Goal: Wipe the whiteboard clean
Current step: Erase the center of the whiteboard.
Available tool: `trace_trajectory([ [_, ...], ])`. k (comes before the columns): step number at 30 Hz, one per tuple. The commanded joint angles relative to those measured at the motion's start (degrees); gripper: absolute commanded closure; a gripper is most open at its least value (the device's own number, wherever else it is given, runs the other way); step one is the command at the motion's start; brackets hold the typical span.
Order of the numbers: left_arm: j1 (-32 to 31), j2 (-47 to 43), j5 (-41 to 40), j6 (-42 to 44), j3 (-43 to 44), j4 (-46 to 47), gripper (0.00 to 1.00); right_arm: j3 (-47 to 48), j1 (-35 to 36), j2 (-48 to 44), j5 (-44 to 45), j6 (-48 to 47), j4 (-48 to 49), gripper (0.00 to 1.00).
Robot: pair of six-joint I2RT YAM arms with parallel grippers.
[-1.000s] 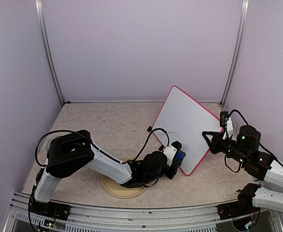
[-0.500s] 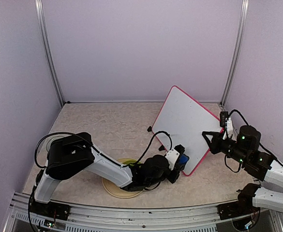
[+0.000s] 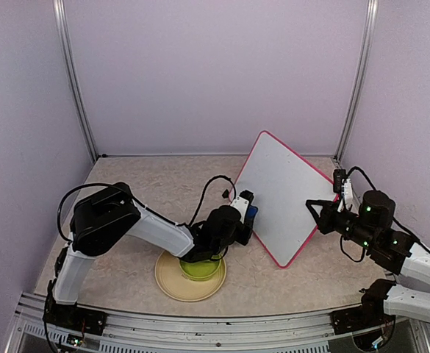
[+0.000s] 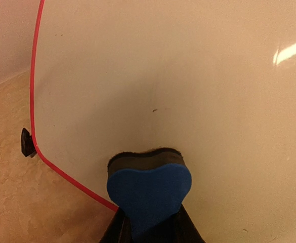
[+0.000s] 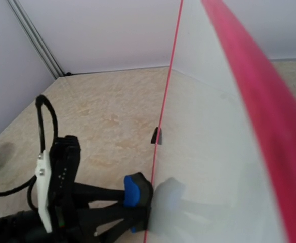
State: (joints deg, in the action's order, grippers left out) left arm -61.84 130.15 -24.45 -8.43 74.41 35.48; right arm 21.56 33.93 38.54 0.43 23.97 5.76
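Against faintly marked whiteboard (image 3: 284,187): left gripper (image 3: 248,215) clamps blue eraser (image 4: 149,195); right gripper (image 3: 321,211) pinches pink-red frame (image 5: 244,91).

whiteboard (image 3: 284,197) 1 | eraser (image 4: 149,196) 1 | plate (image 3: 169,284) 1 | green dish (image 3: 200,270) 1

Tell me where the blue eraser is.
In the top view, the blue eraser is mid-table, held by the left pincer against the whiteboard near its left edge.

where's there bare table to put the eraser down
Widest bare patch: the back-left tabletop, between the back wall and the whiteboard. A smaller one lies front right, between the whiteboard's low corner and the right arm. Crowded: front centre, where the plate, green bowl and left arm sit.
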Motion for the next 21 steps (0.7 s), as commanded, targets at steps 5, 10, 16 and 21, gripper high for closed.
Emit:
trace_trajectory([
  [5, -5.2, 1.1, 4.0, 3.7, -0.1, 4.3, 1.00, 0.3, -0.3, -0.7, -2.7, 0.5, 3.1, 1.00],
  [10, -7.6, 3.3, 4.4, 3.6, 1.0, 3.3, 1.00, 0.2, -0.3, -0.6, -2.8, 0.5, 3.5, 1.00],
  [16, -9.9, 3.9, 5.0, 3.5, 1.8, 2.5, 1.00, 0.5, -0.3, -0.7, -3.1, 0.6, 3.4, 1.00],
  [21, -11.7, 2.6, 6.0, 3.5, 0.6, 3.8, 1.00, 0.6, -0.3, -1.4, -2.7, 0.4, 2.7, 1.00],
])
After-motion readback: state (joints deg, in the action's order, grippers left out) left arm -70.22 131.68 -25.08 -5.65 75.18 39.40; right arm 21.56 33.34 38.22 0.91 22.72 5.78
